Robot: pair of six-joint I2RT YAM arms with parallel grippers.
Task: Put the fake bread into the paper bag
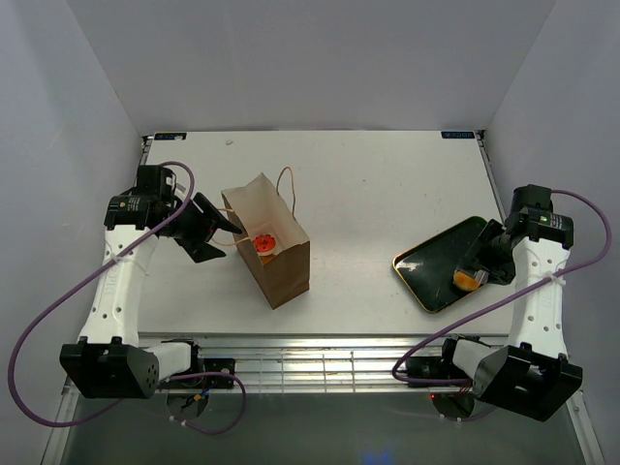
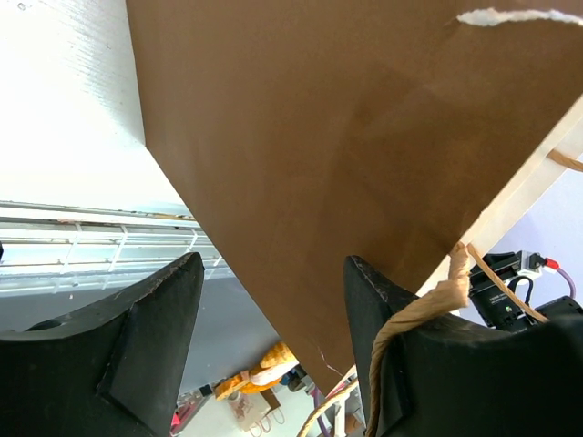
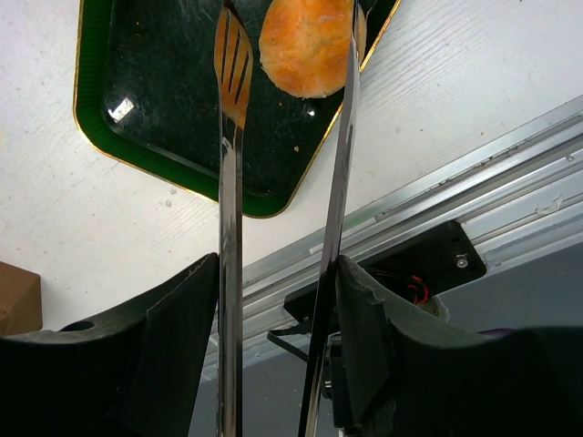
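Observation:
The brown paper bag (image 1: 283, 263) stands upright left of the table's middle. A red-frosted donut (image 1: 266, 242) shows in its open top. My left gripper (image 1: 224, 232) is at the bag's left rim. In the left wrist view that gripper (image 2: 273, 262) is open; the bag's wall (image 2: 346, 137) runs between the fingers, and a cord handle (image 2: 428, 305) lies over the right finger. My right gripper (image 3: 278, 261) holds metal tongs (image 3: 230, 182). The tong tips straddle a round golden bun (image 3: 305, 45) lying on the dark green tray (image 3: 155, 100), seen from above as bun (image 1: 466, 281) and tray (image 1: 431, 262).
The tray lies at the table's right side, near the front edge. A slotted metal rail (image 1: 329, 358) runs along the near edge between the arm bases. The bag's far cord handle (image 1: 288, 184) sticks up behind it. White walls close in the table on three sides.

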